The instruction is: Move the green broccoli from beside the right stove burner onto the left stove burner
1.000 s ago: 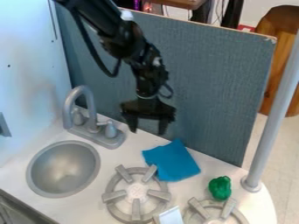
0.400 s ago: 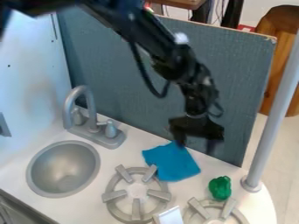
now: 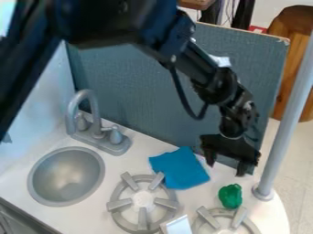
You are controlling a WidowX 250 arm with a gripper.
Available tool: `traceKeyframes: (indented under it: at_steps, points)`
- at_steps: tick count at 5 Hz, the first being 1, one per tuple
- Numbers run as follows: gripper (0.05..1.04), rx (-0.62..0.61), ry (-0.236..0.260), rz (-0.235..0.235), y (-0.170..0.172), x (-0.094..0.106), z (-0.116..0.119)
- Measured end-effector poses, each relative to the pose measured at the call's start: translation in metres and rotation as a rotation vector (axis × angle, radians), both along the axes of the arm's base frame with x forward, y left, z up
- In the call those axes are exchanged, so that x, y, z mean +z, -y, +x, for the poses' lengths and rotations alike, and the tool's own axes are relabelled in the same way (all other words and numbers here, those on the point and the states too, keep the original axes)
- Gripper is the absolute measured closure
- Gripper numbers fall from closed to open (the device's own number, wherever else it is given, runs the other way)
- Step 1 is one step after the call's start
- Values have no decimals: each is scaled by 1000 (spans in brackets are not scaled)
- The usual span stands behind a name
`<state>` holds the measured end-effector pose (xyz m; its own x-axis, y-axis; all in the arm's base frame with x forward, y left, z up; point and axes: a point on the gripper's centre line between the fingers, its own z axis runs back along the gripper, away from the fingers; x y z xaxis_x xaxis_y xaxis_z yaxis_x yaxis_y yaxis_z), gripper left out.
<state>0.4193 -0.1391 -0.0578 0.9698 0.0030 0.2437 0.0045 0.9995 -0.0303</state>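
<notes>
The black gripper point(image 3: 226, 168) hangs at the right of the counter, open, with nothing between its fingers. Just below it lies a crumpled green object point(image 3: 230, 196), not touched by the fingers. A blue cloth point(image 3: 179, 168) lies flat to the gripper's lower left, behind the left stove burner point(image 3: 143, 203). Between the two burners, at the bottom edge of the view, is a white, flat-faced object point(image 3: 176, 225).
A grey sink basin point(image 3: 66, 176) and a faucet point(image 3: 93, 114) stand at the left. Behind the counter rises a blue-grey panel point(image 3: 134, 87). A grey pole point(image 3: 285, 123) stands right of the green object, and a second burner point(image 3: 225, 222) lies at the bottom.
The gripper has moved right and down, from in front of the panel's middle to above the green object. More of the arm has come into the upper left. The objects on the counter have stayed put.
</notes>
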Motion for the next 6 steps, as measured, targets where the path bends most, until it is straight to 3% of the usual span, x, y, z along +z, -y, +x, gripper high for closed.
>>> traceKeyframes:
  at_steps: [2, 4, 5, 6]
  points:
    - [83, -47, -26, 28, 19, -29, -2]
    - [83, -68, -46, 115, 27, -46, -3]
    - [83, -68, -42, 131, 30, -53, -3]
    - [83, -57, -3, 161, 37, -58, -2]
